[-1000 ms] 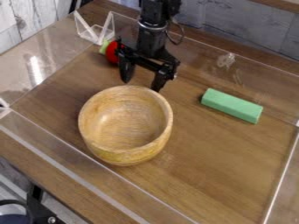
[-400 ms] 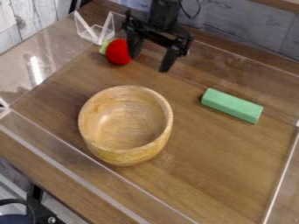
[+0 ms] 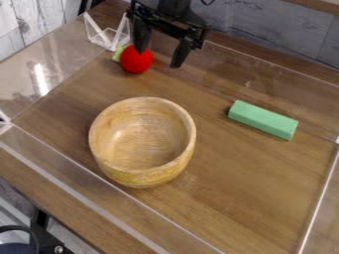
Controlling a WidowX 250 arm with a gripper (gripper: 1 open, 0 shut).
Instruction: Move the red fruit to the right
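Observation:
The red fruit [image 3: 134, 60] is a small round red ball with a green bit, lying on the wooden table at the back left. My gripper [image 3: 159, 55] hangs just right of and above it, fingers pointing down and spread apart, empty. One fingertip [image 3: 137, 43] is close over the fruit's top, the other [image 3: 179, 60] stands to its right. I cannot tell whether the near finger touches the fruit.
A large wooden bowl [image 3: 142, 140] sits at the centre front. A green rectangular block [image 3: 263, 119] lies at the right. Clear plastic walls [image 3: 40, 74] edge the table. A white wire stand [image 3: 103, 33] is behind the fruit.
My gripper has moved back and to the left, from in front of the fruit to right beside and over it. It stays open. The fruit has not moved.

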